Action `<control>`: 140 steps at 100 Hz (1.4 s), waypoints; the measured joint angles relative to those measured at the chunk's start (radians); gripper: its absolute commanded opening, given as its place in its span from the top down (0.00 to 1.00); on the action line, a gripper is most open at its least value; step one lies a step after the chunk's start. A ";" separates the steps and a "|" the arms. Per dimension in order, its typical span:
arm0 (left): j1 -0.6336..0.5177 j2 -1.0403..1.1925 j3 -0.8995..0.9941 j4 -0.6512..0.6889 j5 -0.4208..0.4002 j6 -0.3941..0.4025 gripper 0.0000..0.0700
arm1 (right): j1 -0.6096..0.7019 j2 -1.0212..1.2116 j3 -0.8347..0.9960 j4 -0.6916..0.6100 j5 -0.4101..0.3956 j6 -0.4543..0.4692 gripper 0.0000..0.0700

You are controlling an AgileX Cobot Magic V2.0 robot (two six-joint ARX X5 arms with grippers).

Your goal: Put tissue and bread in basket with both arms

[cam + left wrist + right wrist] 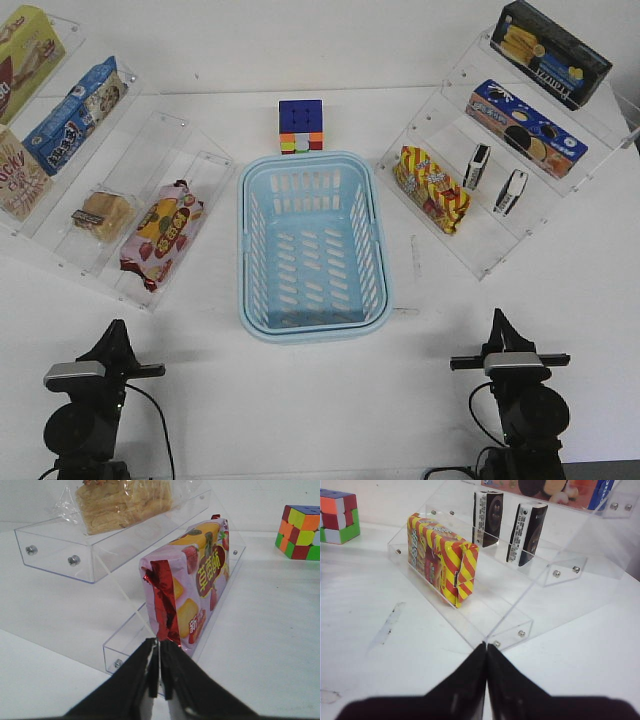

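Both grippers, left gripper (159, 680) and right gripper (486, 680), pinched closed and holding nothing at the near edge; light-blue basket (375, 262) at centre, wrapped bread (103, 215) on the left acrylic shelf, two tissue packs (477, 166) upright on the right shelf

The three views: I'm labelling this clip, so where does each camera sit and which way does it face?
Front view: above the table, looking forward over the basket; both arms at the bottom.
Left wrist view: on the left arm, facing the bread on its shelf; shut left claw shows.
Right wrist view: on the right arm, facing two tissue packs; shut right claw shows.
Shared: the Rubik's cube appears in all.
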 measured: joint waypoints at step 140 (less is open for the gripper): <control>0.000 0.000 0.000 0.000 0.000 0.000 1.00 | 0.000 0.034 0.100 -0.069 -0.021 0.415 1.00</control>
